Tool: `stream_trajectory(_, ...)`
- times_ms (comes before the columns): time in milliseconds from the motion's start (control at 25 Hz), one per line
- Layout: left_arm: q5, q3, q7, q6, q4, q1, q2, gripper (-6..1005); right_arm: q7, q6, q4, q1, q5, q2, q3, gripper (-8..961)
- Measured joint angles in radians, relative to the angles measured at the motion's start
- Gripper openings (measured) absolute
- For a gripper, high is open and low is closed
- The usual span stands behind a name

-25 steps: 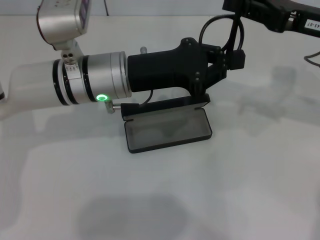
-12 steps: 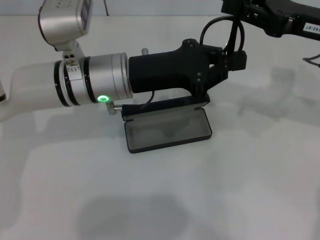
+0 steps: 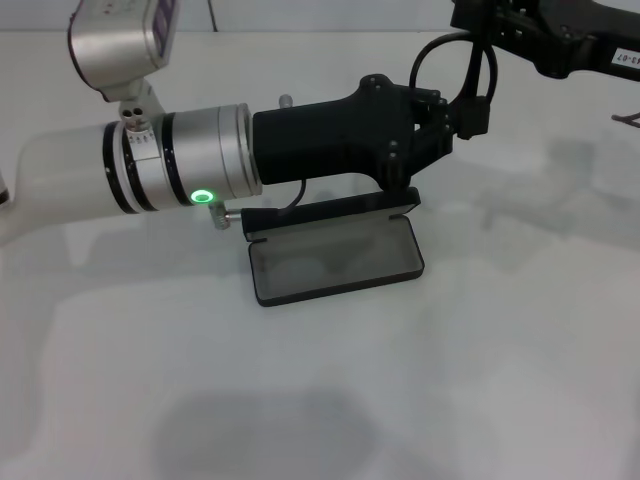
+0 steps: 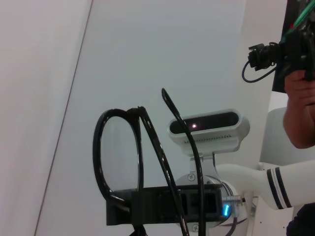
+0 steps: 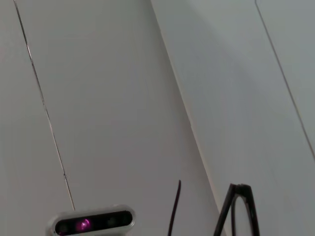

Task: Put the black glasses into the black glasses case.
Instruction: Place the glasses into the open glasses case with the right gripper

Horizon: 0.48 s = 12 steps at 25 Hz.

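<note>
The black glasses case lies open on the white table, grey lining up, with its lid raised at the back. My left arm reaches across just above the case's lid. Its gripper is past the case's right end. The left wrist view shows the black glasses folded and upright, their lower rim clamped in a black gripper block. Their rim also shows in the right wrist view. My right gripper is high at the back right, facing the left one.
The black glasses' rim loops above the left gripper. The right arm's wrist camera faces the left wrist. A person's hand shows far behind. The white table stretches in front of the case.
The right arm has turned slightly. The left arm and the case have hardly moved.
</note>
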Motion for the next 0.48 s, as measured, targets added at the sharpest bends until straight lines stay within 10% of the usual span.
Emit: stream_trajectory(480,0.000,0.000,-0.005,-0.007,0.000,0.002,0.003,30,-0.016,-0.020,-0.012,-0.013,-0.001,-0.001,-0.043,120)
